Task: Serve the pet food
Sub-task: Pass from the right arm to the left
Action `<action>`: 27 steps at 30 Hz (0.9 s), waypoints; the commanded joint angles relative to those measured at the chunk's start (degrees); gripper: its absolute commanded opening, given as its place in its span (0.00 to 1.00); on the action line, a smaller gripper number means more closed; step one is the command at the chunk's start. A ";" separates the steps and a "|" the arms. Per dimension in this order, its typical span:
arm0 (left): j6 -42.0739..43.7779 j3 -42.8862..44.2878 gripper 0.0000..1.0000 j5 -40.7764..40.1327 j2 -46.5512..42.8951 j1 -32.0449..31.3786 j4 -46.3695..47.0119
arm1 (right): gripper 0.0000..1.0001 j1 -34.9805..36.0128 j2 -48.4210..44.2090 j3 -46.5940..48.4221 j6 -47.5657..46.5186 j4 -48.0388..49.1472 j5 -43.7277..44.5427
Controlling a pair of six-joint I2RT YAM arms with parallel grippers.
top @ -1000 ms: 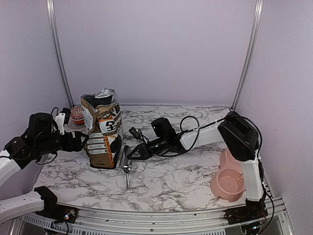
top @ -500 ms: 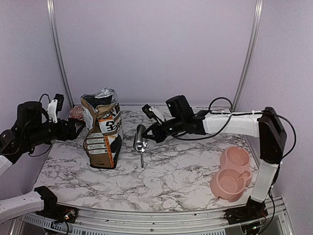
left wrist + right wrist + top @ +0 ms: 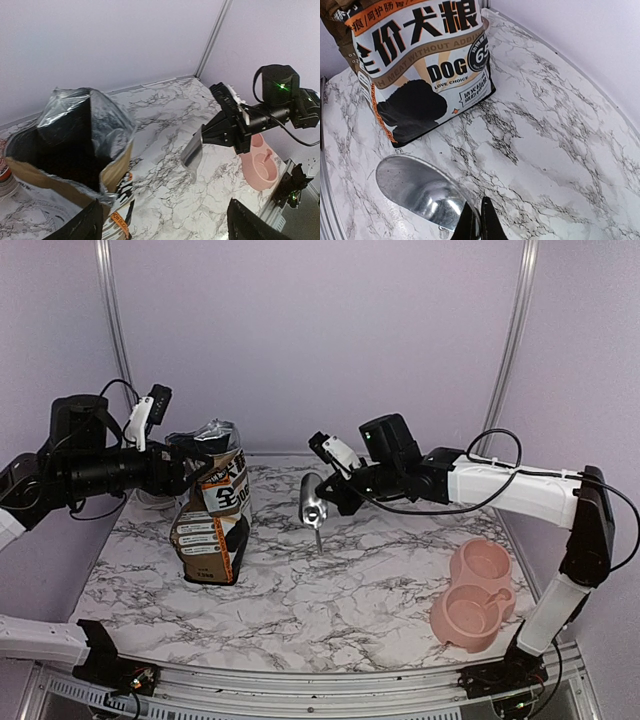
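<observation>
The brown-and-black paper bag (image 3: 210, 510) printed "DOG" (image 3: 420, 65) stands upright on the left of the marble table, its foil-lined top gaping (image 3: 70, 140). The pet food is hidden in the bag's dark inside. My left gripper (image 3: 195, 468) hovers at the bag's top rim. It is open, its black fingers (image 3: 75, 227) set wide with only bag edge and table between them (image 3: 162, 231). My right gripper (image 3: 328, 498) holds an empty metal scoop (image 3: 313, 503) in the air right of the bag. Its tips (image 3: 480, 220) are shut on the scoop's (image 3: 420, 192) back edge.
A pink double pet bowl (image 3: 472, 595) sits at the table's right front, also in the left wrist view (image 3: 262, 162). Purple walls with metal corner rails (image 3: 505, 350) enclose the back. A small whitish container with a red top (image 3: 4, 182) stands just left of the bag.
My right gripper lifted the scoop off the table and carried it up and back to the right. My left arm rose from beside the bag to its top rim.
</observation>
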 commanded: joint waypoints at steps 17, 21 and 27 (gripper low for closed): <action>-3.60 19.75 0.79 -14.43 28.27 -17.26 -2.23 | 0.00 3.55 -3.32 10.81 -2.05 -13.18 17.20; -6.78 22.88 0.74 -17.40 32.60 -17.48 -2.01 | 0.00 3.55 -3.54 11.62 -1.32 -14.23 18.03; -9.30 25.48 0.63 -20.59 37.11 -17.56 0.70 | 0.00 3.64 -3.49 12.76 -0.83 -14.79 18.84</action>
